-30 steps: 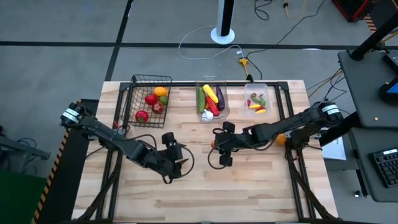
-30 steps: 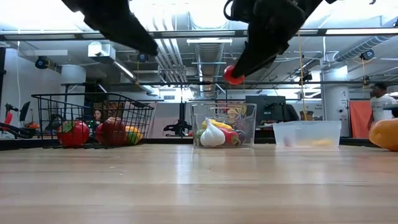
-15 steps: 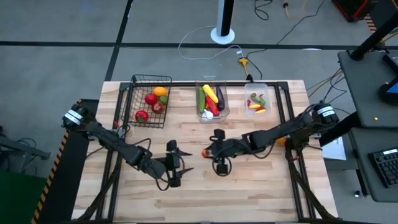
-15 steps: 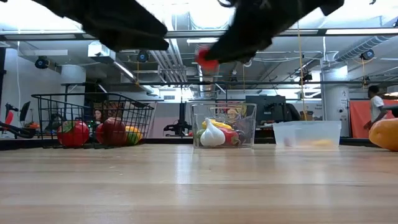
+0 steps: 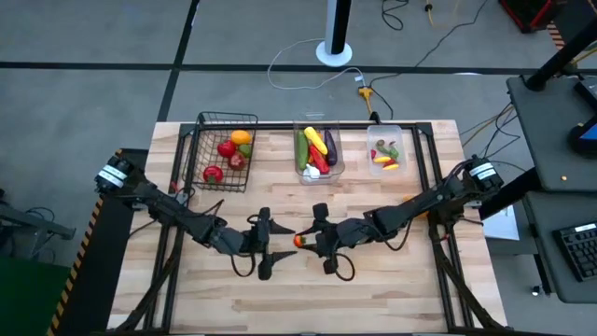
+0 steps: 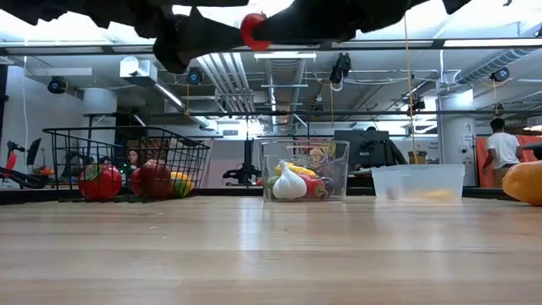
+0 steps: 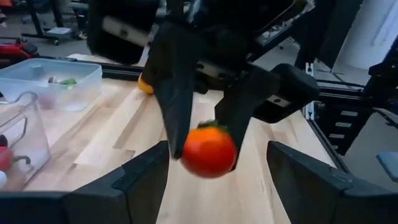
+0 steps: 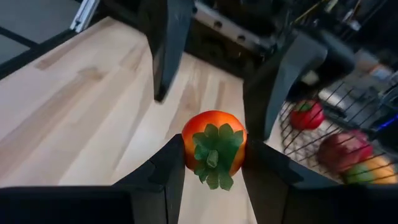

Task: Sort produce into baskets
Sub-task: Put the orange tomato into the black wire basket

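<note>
My right gripper (image 5: 303, 240) is shut on a red tomato (image 5: 298, 240) with a green calyx, high over the table's middle; the tomato also shows at the top of the low view (image 6: 251, 30). My left gripper (image 5: 268, 245) is open and faces the tomato from the left, its fingers (image 7: 144, 180) standing apart on either side of it without touching. The black wire basket (image 5: 224, 149), the taller clear bin (image 5: 317, 151) and the shallower clear bin (image 5: 385, 149) stand along the far edge with produce in them. My right gripper pinches the tomato's two opposite sides (image 8: 188, 149) between its two fingers (image 8: 166, 171). The fingers come level from the table's right and point left. The calyx (image 8: 213, 155) faces back toward the wrist. The tomato is lifted clear of the table.
An orange pepper (image 6: 525, 182) lies on the table near the right edge, partly under my right arm (image 5: 422, 211). Red and yellow produce lies in the wire basket (image 6: 127, 161), garlic (image 6: 289, 184) in the taller bin. A person (image 6: 501, 148) stands in the room behind.
My right gripper has carried the tomato toward the table's left and near edges, still shut on it and clear of the table. My left gripper has moved toward the right, so the two grippers now face each other with the tomato between the left fingers.
</note>
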Tool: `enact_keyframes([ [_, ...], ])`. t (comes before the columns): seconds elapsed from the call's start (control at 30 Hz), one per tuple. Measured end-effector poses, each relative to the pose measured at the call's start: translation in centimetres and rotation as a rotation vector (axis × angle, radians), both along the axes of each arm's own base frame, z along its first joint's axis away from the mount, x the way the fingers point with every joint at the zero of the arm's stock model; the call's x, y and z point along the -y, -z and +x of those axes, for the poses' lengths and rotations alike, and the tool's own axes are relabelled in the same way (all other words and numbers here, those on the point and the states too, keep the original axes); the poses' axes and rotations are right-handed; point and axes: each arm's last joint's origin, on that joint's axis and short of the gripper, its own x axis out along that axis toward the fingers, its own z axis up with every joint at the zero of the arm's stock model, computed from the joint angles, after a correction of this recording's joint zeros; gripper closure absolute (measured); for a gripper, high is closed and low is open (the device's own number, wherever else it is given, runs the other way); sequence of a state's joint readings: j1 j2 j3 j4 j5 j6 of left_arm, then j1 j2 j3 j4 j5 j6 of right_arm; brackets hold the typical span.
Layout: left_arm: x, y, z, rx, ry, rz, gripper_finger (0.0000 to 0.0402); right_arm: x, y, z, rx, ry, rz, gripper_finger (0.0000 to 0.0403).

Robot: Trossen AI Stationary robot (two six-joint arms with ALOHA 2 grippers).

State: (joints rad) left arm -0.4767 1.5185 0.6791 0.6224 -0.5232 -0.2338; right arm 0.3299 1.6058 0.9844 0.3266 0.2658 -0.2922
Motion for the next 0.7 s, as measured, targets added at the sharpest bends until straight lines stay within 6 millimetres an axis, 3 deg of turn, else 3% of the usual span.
enact_keyframes([
  [0.7, -1.5, -0.8, 0.9, 0.074, 0.009, -0.041, 0.0163, -0.2, -0.9, 0.2, 0.104, -0.022, -0.123, 0.0271],
])
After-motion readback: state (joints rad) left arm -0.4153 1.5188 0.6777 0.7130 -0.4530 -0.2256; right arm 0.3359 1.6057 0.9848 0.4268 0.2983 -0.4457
